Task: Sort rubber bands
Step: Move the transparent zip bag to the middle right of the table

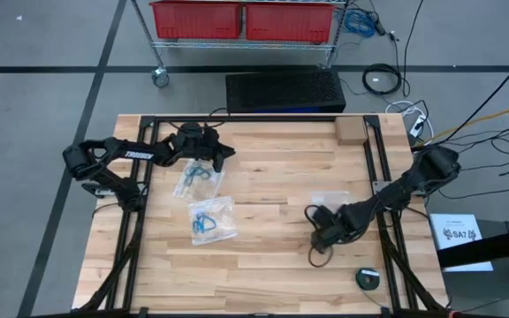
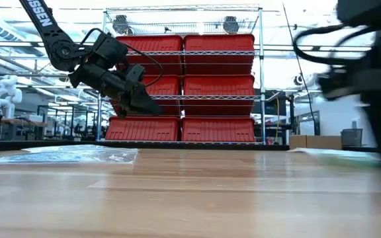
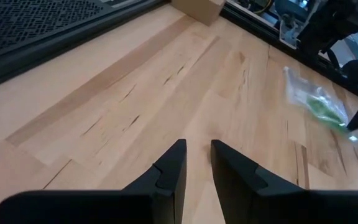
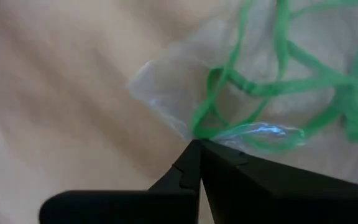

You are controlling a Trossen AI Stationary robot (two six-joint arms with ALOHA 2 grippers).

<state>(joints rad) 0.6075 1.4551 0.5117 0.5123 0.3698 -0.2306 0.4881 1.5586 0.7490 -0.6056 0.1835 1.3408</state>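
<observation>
Left of the box (image 1: 350,131), well apart from it: left gripper (image 1: 226,155). Hangs above the table (image 1: 263,274) without touching it, as seen from the low view. Keeps a narrow gap between the fingers (image 3: 169,171), with nothing inside the gap.

Just beside that gripper, on the side away from the box: first bag (image 1: 198,179). Lies flat on the wood and holds teal bands (image 1: 197,172).

Farther from the box, toward the near edge: second bag (image 1: 212,221). Lies flat too, holds blue bands (image 1: 204,223), and is close to the first bag but apart from it.

Straight from the box toward the near edge: third bag (image 4: 166,93). Holds green bands (image 4: 272,87), tangled together inside the clear film.

At the edge of this third bag: right gripper (image 4: 196,144). Is low at the wood, fingers pressed together, and pinches the film at its border. Does not touch the green bands themselves, as far as can be told.
</observation>
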